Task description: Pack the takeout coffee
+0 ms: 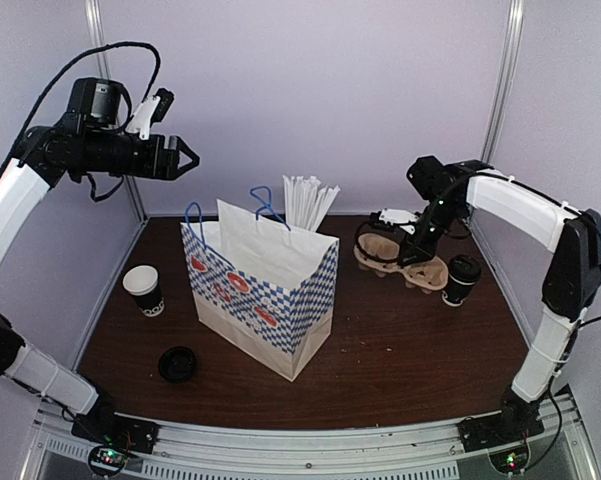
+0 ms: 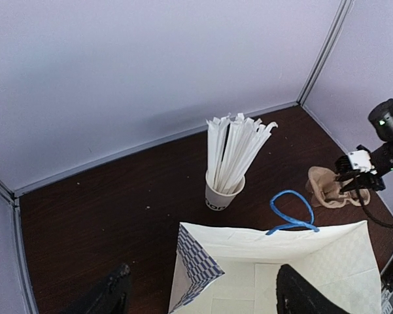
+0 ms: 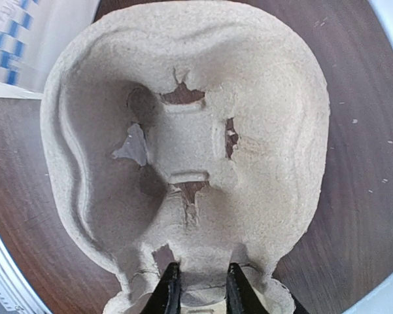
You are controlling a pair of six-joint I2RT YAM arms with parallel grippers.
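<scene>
1. Dark brown table (image 1: 400, 350): the surface that bears every item below except the carrier, closed in by pale walls at the back and sides.
2. Left gripper (image 1: 190, 156): raised high over the table's left side, arm stretched out level. Its jaws stand wide apart and hold nothing. The left wrist view looks down between the fingers (image 2: 111, 294) onto the bag's open mouth.
3. Right gripper (image 1: 417, 252): holding the carrier at right rear. In the right wrist view its jaws are narrow, and the two fingers (image 3: 170, 291) pinch the carrier's middle bridge between them.
4. Paper bag (image 1: 270, 290): white with a blue check pattern and blue cord handles. It stands upright and open at the table's centre.
5. Pulp cup carrier (image 1: 380, 245): tan moulded tray held above the table to the right of the bag, its wells empty.
6. White cup of straws (image 1: 308, 203): upright behind the bag, near the back wall, with the straws fanned out.
7. Takeout coffee (image 1: 461, 280): black cup with a black lid, upright on the table at the right. It is just beside the carrier's right end, outside both carrier and bag. Whether it touches the carrier cannot be told.
8. Lidless cup (image 1: 144, 290): white with a black lower band, upright left of the bag.
9. Loose black lid (image 1: 178, 364): flat on the table at front left.
</scene>
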